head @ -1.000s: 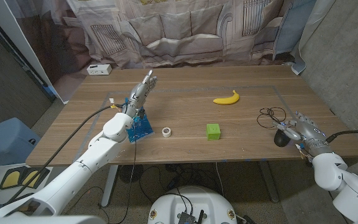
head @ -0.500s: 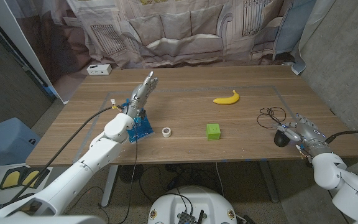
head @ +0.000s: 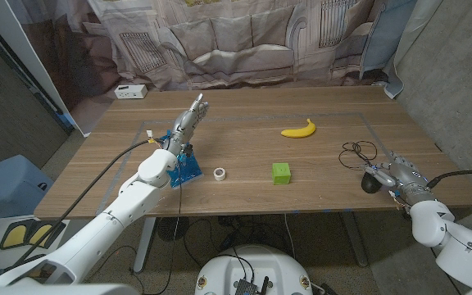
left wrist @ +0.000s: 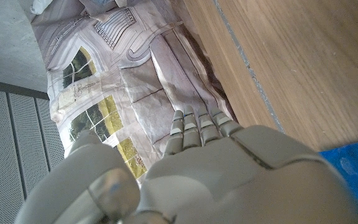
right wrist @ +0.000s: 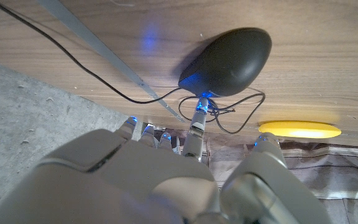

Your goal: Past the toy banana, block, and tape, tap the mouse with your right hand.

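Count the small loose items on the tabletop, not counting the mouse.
5: toy banana toward the far right, green block mid-table, tape roll left of the block, blue packet and white box on the left.

My left arm reached in from the surface's near left corner, forearm stretched toward the far edge. Its left hand was raised over the surface's left part, fingers straight, together, empty. My right arm came in at the near right corner. The right hand sat by the right edge, fingers spread toward the middle, holding nothing.
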